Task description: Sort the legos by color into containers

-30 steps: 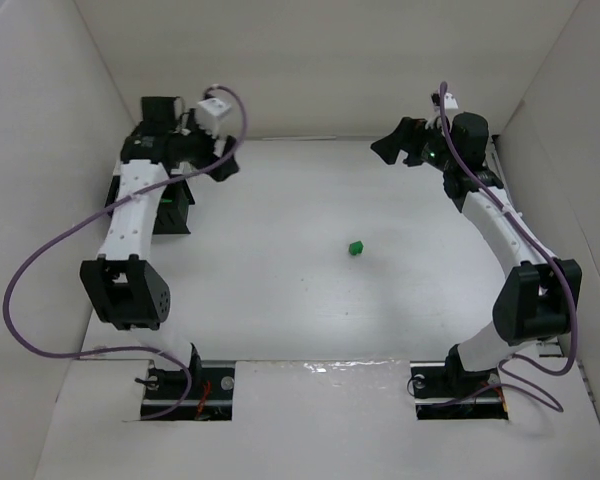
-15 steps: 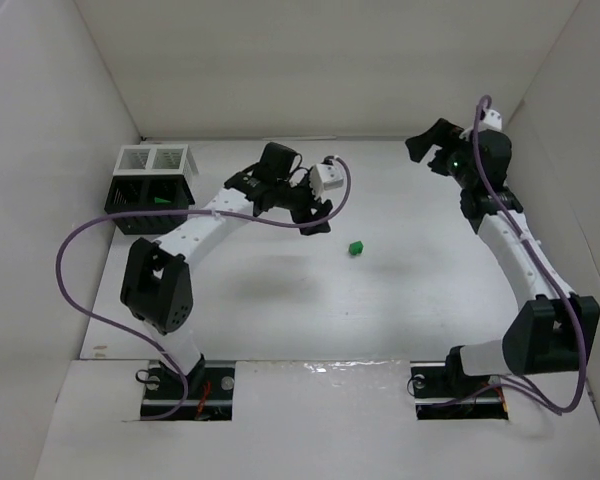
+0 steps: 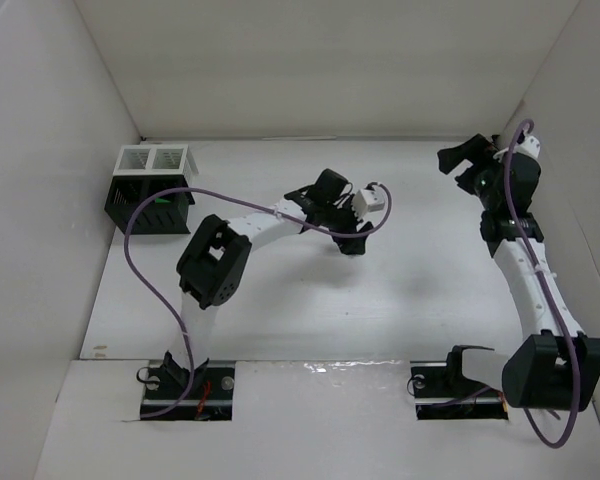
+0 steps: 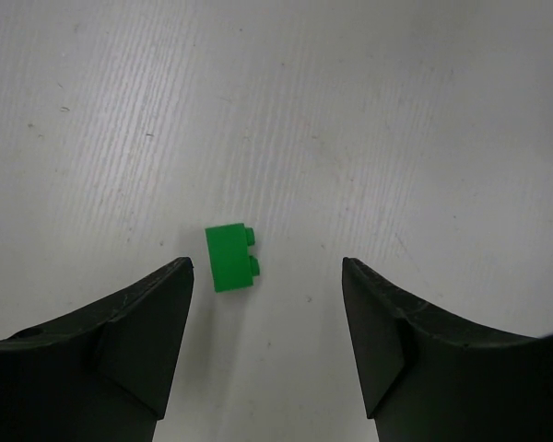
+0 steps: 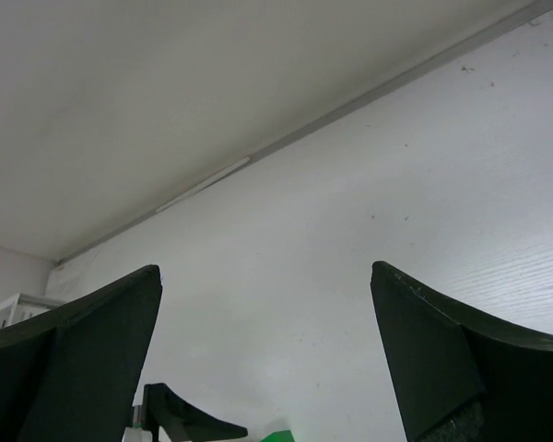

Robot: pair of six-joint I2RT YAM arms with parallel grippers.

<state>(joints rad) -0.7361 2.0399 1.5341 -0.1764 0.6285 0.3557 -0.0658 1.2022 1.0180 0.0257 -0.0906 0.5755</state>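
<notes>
A small green lego [image 4: 230, 258] lies on the white table, just beyond my left gripper's [image 4: 267, 264] tips and close to its left finger. That gripper is open with nothing between its fingers. From above, the left gripper [image 3: 354, 240] hangs over the middle of the table and hides the lego. The containers, a black slatted rack with a white rim [image 3: 155, 158], stand at the back left. A speck of green [image 3: 161, 199] shows through the slats. My right gripper [image 3: 462, 160] is open and empty at the back right, raised, pointing left across the table.
White walls enclose the table on the left, back and right. The left arm [image 3: 270, 220] stretches from its base across the table's middle. A purple cable [image 3: 150, 225] loops beside it. The right arm [image 3: 525, 270] stands along the right wall.
My left arm swung from the rack at the back left to the table's middle, above the green lego, and its jaws narrowed somewhat. The right gripper drifted right, toward the wall.
</notes>
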